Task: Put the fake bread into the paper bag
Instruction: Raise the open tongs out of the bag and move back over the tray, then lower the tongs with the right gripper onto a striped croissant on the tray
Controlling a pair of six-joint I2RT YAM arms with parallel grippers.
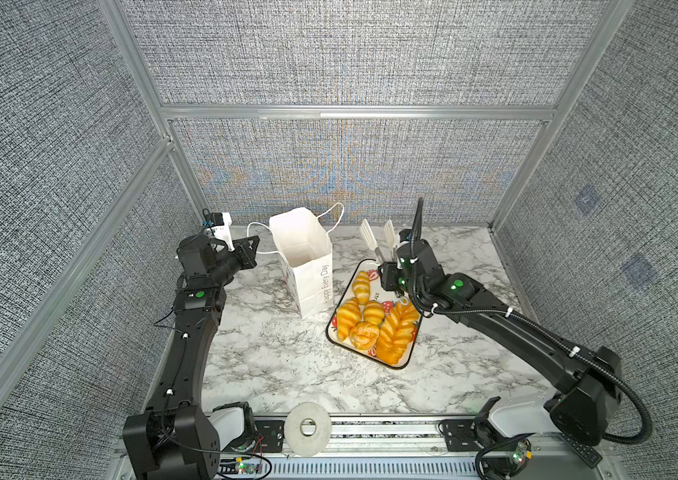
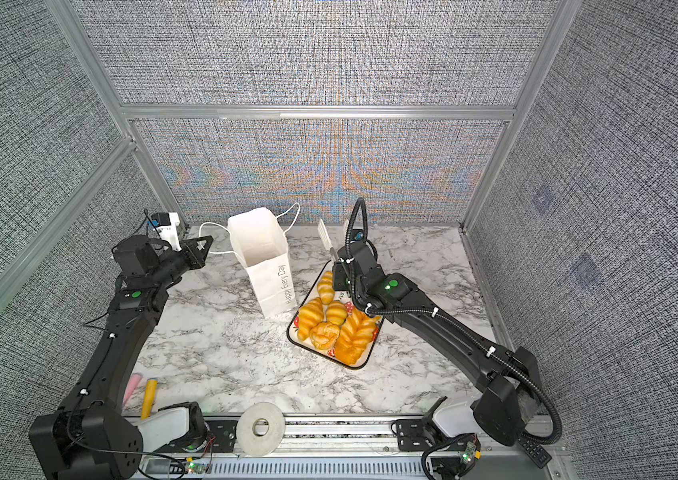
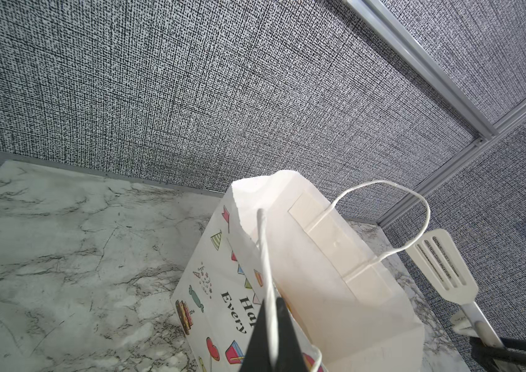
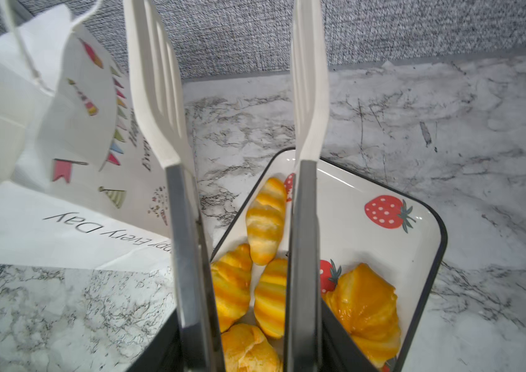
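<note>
The white paper bag [image 1: 308, 266] [image 2: 266, 266] [image 3: 319, 290] stands open-mouthed at the back middle of the marble table. My left gripper [image 1: 252, 245] [image 2: 204, 245] [image 3: 273, 322] is shut on its near cord handle [image 3: 265, 257], pulling it leftward. Several pieces of golden fake bread [image 1: 370, 320] [image 2: 331, 320] [image 4: 265, 222] lie on a strawberry-print tray [image 1: 395, 366] [image 4: 384, 251] right of the bag. My right gripper [image 1: 386, 265] [image 2: 337, 266] [image 4: 255, 354] holds white slotted tongs [image 1: 368, 235] [image 4: 158, 96] over the tray's far end. The tong blades stand apart with nothing between them.
A white tape roll [image 1: 308, 428] [image 2: 260, 428] lies on the front rail. A yellow stick [image 2: 149, 397] and a pink item [image 2: 131, 388] rest by the left arm's base. Grey fabric walls with aluminium posts close in the back and both sides.
</note>
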